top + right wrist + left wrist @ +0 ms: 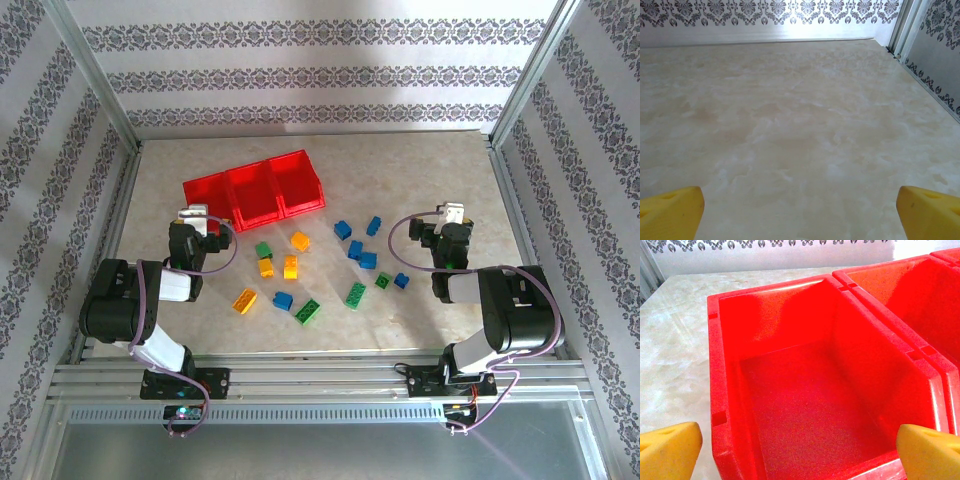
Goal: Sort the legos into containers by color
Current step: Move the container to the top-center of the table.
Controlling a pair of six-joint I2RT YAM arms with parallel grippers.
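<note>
Left jaws and right jaws both gape empty; the legos (pixel 290 266) lie loose on the table (pixel 420 170) between them, orange ones off the left jaws' right side, blue ones left of the right jaws, containers (pixel 790 325) straight ahead of the left jaws.

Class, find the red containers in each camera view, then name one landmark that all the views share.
Top external: red containers upper left of centre.
Left wrist: their leftmost bin close ahead, empty.
Right wrist: marble table ahead.
Shared landmark: the marble table below patterned wallpaper.
</note>
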